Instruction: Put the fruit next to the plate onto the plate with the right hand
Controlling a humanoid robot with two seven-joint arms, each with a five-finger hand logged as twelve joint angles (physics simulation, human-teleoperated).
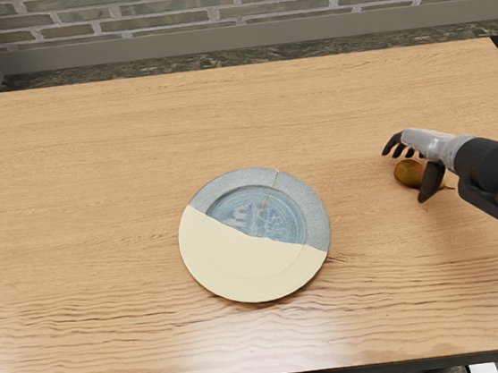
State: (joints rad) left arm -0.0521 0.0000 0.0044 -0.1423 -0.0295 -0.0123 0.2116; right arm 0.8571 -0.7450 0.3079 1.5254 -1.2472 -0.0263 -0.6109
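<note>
The robot's right hand point(418, 156) hovered over a small golden-brown fruit point(406, 173) near the right edge of the wooden tabletop point(94, 168), its arm reaching in from the right. Its dark fingers point(397, 145) were spread apart and arched above the fruit, the thumb hanging just beside it, not clamped shut. The fruit lay on the tabletop, well apart from the blue-and-cream plate point(241, 277) at centre.

Worktop point(94, 168), light wood grain.
A cream-and-blue plate point(254, 234) is laid near the centre; a small brown fruit point(406, 174) is laid apart, nearer the right edge.
</note>
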